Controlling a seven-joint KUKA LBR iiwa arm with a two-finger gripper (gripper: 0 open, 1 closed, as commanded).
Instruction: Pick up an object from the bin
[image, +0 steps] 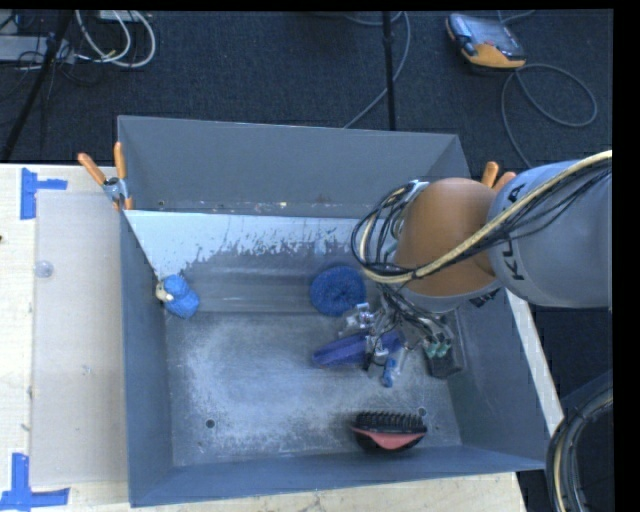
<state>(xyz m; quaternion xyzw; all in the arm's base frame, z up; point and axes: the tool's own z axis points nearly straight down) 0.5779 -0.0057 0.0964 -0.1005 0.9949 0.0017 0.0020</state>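
My gripper (380, 340) hangs low in the right middle of the bin, under the orange wrist cover. A long dark-blue plastic thing (338, 352) lies on the floor, and its right end runs in under the gripper. A round blue fuzzy ball (337, 288) rests just up and left of the gripper, near the back wall. A small dark block (441, 360) lies just to the gripper's right.
A black brush with a pink underside (389, 432) lies near the front wall, below the gripper. A small blue toy with a pale top (178, 296) sits far off at the left wall. The arm and its cables cover the bin's right side.
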